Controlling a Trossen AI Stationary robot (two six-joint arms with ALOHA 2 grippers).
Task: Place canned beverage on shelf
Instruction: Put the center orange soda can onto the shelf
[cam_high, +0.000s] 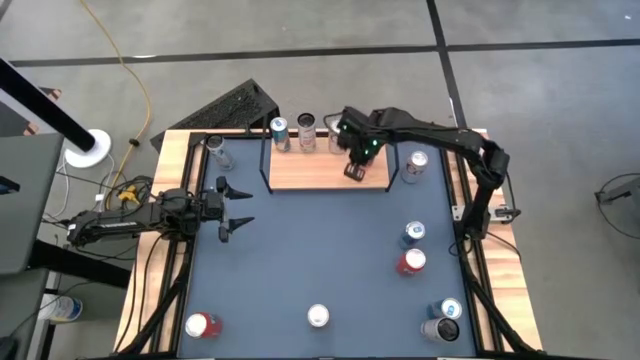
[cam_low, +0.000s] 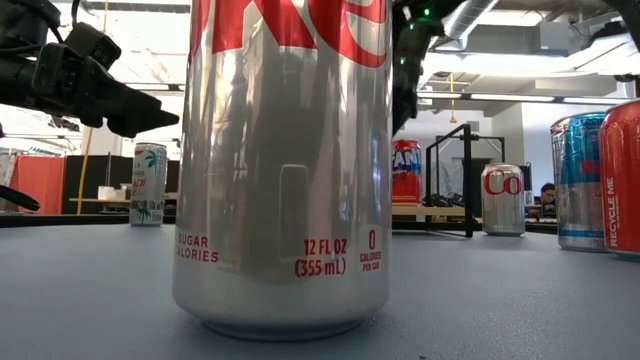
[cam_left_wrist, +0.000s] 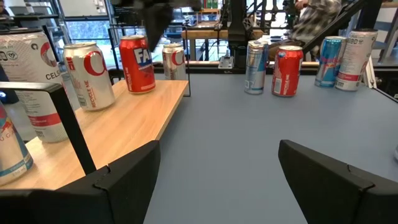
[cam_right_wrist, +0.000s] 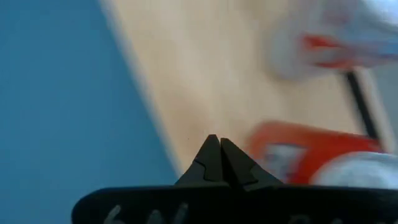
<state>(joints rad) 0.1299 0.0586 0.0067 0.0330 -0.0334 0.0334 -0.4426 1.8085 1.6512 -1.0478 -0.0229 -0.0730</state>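
My right gripper (cam_right_wrist: 219, 144) is pinched fully shut with nothing between the tips; in the high view it hangs at upper centre, over the front part of the shelf (cam_high: 300, 175), the small light-wood board in its black rail. My left gripper (cam_high: 238, 205) sits at left of centre in that view, jaws spread wide and empty, high over the grey-blue tabletop (cam_high: 320, 250) and well apart from any can. Along the shelf's back edge, upper centre of the high view, stand several cans (cam_high: 281, 133); from my left wrist a red can (cam_left_wrist: 136, 63) and a silver can with red lettering (cam_left_wrist: 89, 75) show on the board. More cans wait off the shelf: a red-topped can (cam_high: 411, 262) at right of centre, a silver can (cam_high: 318, 316) at bottom centre, another red one (cam_high: 199, 325) at lower left. As I judge it, the risk lies with my shut right jaws so near the row: pulling away carelessly could clip a standing can and topple it, perhaps over the rail. Reaching next for a crowded can at lower right could knock its neighbour.
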